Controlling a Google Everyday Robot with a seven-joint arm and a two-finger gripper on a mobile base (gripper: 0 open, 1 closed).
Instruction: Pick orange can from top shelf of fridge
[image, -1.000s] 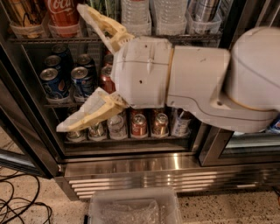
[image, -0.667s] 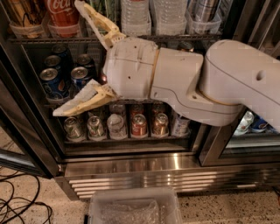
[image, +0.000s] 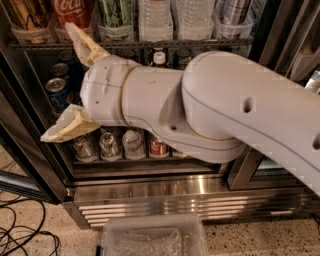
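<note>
Arm (image: 240, 110): bulky, smooth pale-grey shell in rounded segments, thin seams at the joints.
Holes (image: 246, 105): a few small, dark, round, on the shell.
Claw (image: 57, 82): two cream-yellow tapered fingers (image: 85, 45); at left, before the fridge (image: 150, 195).

Speckled stone floor (image: 260, 241), black cables (image: 22, 227) loose at left, clear plastic bin (image: 116, 240) at bottom centre

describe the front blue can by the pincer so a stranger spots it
In the fridge, left side, below the rack of tall cans, the open pincer frames the blue can. It is short and silver-topped; the lower row's cans are silver or red.
</note>
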